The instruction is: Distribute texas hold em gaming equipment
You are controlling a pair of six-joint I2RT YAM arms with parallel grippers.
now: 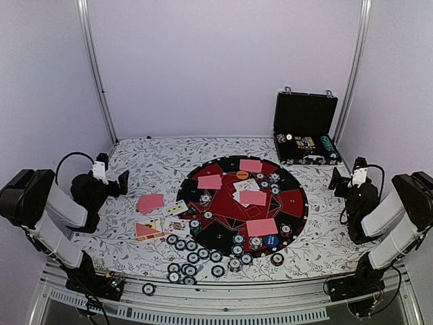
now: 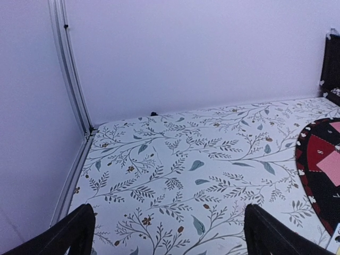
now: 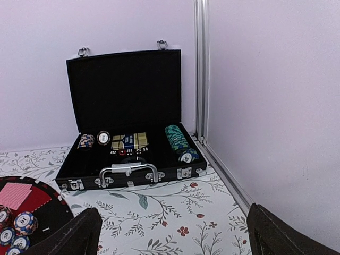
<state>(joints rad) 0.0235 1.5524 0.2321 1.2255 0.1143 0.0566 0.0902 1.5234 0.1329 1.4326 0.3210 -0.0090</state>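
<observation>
Left gripper (image 1: 112, 179) at 9 o'clock of round red-and-black mat (image 1: 292, 201), jaws wide, nothing between, above white leaf-print tablecloth (image 1: 149, 159). Right gripper (image 1: 344, 177) at 3 o'clock, jaws wide, empty, facing open black hinged case (image 3: 125, 90) at 1 o'clock. Pink-red-backed playing cards (image 1: 262, 227) spread on mat; more, some face-up, just off 9 o'clock edge. Small round striped-edge poker chips (image 1: 193, 257) clustered at 7 o'clock, others on mat. Orange button disc (image 1: 242, 175) on mat at 12 o'clock, blue button disc (image 1: 270, 240) at 5.
</observation>
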